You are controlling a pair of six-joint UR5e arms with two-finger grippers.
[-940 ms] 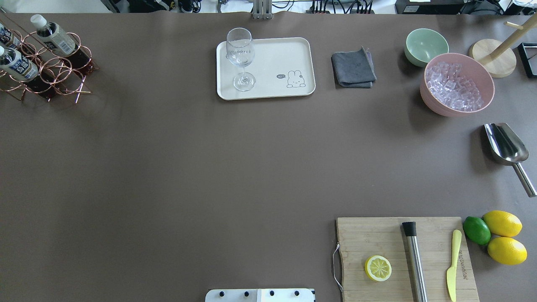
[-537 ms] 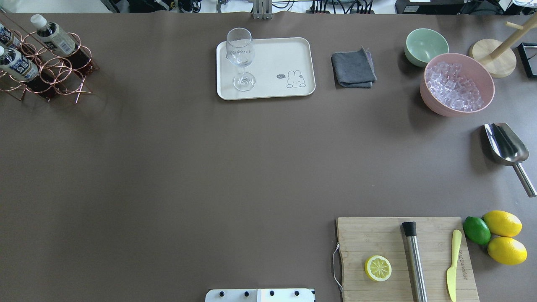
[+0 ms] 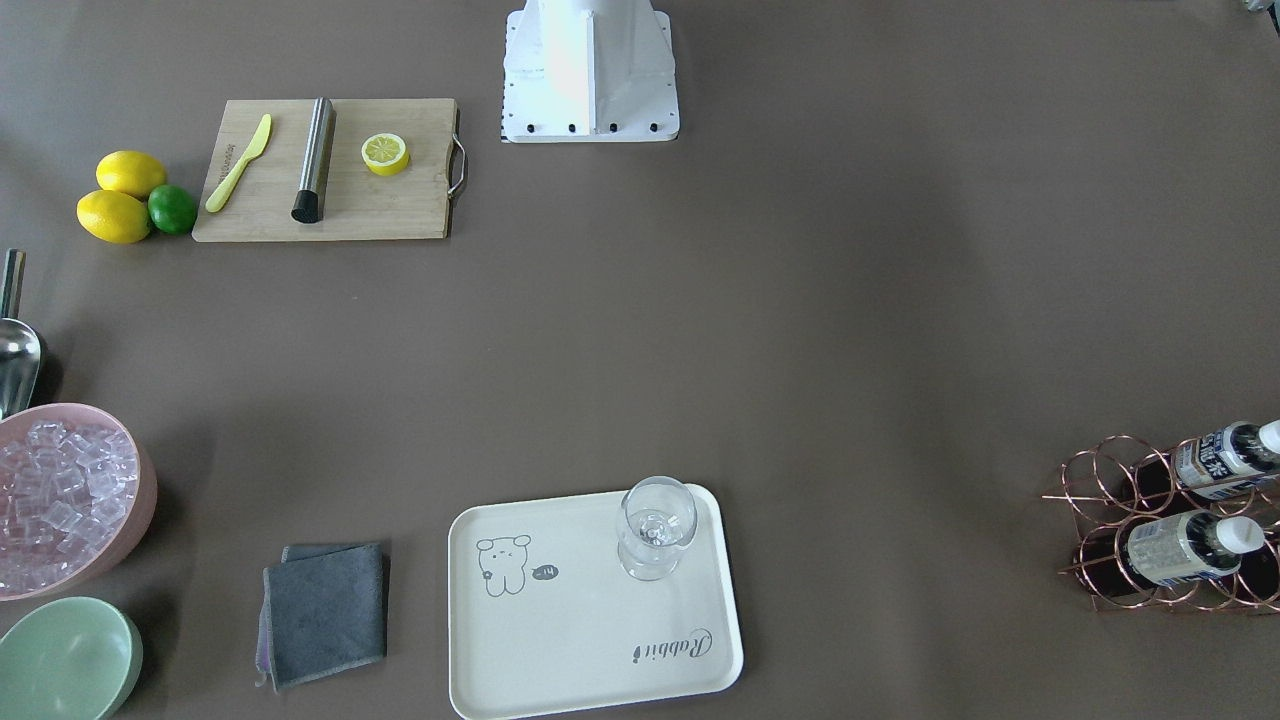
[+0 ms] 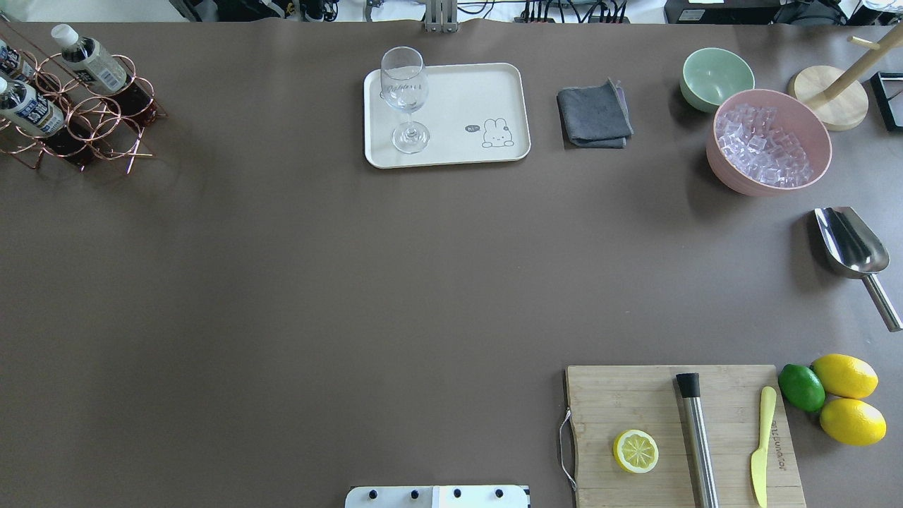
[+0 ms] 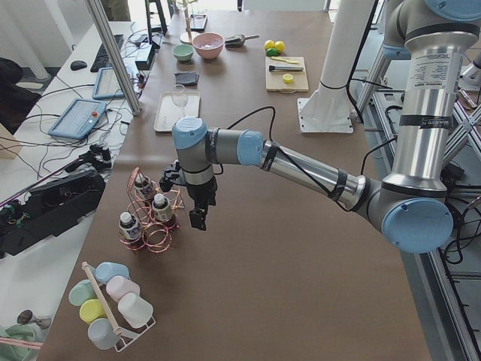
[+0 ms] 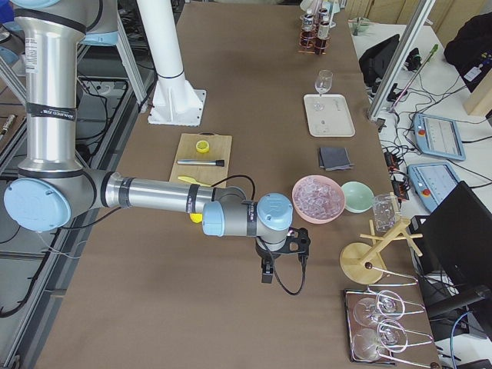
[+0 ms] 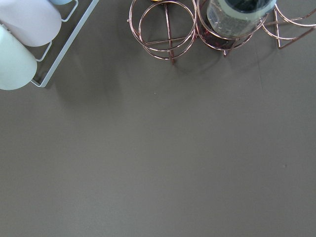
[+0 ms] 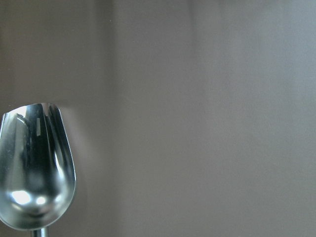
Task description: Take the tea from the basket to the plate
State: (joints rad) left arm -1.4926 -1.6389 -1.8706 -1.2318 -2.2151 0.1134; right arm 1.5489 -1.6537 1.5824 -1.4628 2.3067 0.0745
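Note:
Three tea bottles (image 4: pixel 90 58) with white caps stand in the copper wire basket (image 4: pixel 106 134) at the table's far left; the basket also shows in the front view (image 3: pixel 1110 490). The cream plate (image 4: pixel 465 92) lies at the back middle with a stemmed glass (image 4: pixel 404 88) on it. In the exterior left view my left gripper (image 5: pixel 197 219) hangs just beside the basket (image 5: pixel 154 226); I cannot tell if it is open. Its wrist view shows the basket's rings (image 7: pixel 168 24) and one bottle (image 7: pixel 239 15). In the exterior right view my right gripper (image 6: pixel 267 275) hangs by the pink bowl; I cannot tell its state.
A rack of pastel cups (image 5: pixel 113 308) stands close to the basket. A pink bowl of ice (image 4: pixel 769 141), a green bowl (image 4: pixel 716 77), a grey cloth (image 4: pixel 594 116), a steel scoop (image 4: pixel 850 243) and a cutting board (image 4: pixel 635 402) with lemons fill the right half.

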